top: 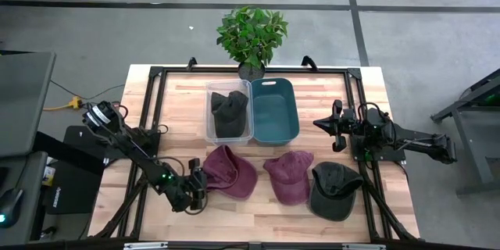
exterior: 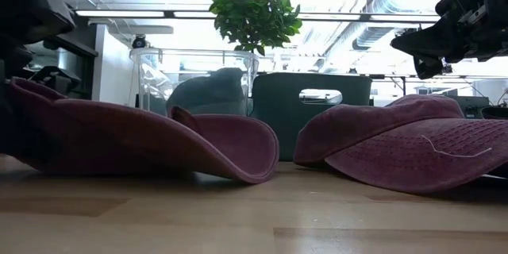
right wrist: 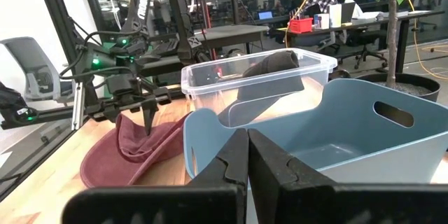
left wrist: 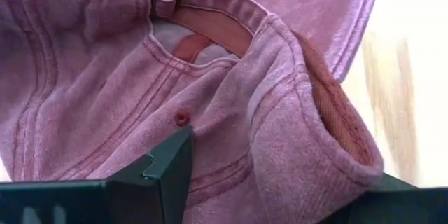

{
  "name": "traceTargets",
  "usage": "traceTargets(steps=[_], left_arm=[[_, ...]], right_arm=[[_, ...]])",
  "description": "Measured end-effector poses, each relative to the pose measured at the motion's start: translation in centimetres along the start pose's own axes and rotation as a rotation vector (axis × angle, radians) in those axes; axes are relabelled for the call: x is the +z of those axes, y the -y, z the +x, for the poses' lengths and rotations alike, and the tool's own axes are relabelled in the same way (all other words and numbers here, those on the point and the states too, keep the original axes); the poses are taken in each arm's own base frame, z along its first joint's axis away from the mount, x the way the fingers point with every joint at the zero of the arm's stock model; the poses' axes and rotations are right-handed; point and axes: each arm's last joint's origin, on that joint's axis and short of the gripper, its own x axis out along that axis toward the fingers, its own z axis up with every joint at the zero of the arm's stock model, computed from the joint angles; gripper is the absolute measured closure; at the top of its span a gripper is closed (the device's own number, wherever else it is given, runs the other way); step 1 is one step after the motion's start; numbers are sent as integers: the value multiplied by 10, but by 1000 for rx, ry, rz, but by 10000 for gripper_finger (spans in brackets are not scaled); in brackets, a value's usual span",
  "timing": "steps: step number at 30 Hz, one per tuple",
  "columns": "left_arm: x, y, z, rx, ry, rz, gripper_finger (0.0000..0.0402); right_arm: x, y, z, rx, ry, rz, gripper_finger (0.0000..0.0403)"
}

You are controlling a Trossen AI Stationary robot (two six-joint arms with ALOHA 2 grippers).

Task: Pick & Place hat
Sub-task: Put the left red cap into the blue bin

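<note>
Here the left gripper (top: 198,184) sits low at the near edge of the table, its fingers (left wrist: 164,168) spread on either side of the rear rim of the maroon hat (top: 228,170), fabric bunched between them but not yet pinched. The likeliest fault is a thin bite: if the fingers close on one loose fold, the soft cloth could slide out on the lift, or the hat could drag across the wood. Just beside it lie a second maroon hat (top: 289,175) and a dark hat (top: 336,190), which a dragged brim might nudge. Farther back stand the clear bin (top: 229,114), already holding a dark hat, and the teal bin (top: 275,109); a sagging brim could catch a rim. The right gripper (top: 321,124) hovers beside the teal bin, fingers pressed together.
</note>
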Motion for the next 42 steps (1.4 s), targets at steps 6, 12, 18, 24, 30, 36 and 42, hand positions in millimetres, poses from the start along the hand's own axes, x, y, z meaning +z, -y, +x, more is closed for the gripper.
traceTargets(steps=[6,12,18,24,30,36,42], left_arm=[[0,0,0,0,0,-6,230],[0,0,0,-1,-1,-7,325],[-1,2,0,-62,-53,-11,391],[4,7,-3,-130,-92,-56,400],[28,16,-16,-176,-78,-122,401],[59,24,-34,-231,-25,-182,401],[88,32,-52,-294,49,-245,401]], right_arm=[[0,0,0,0,0,0,402],[0,0,0,0,0,0,402],[0,0,0,1,0,0,402],[0,0,0,1,1,0,402],[0,0,0,0,1,0,402],[0,0,0,0,-1,0,402],[0,0,0,0,-1,0,402]])
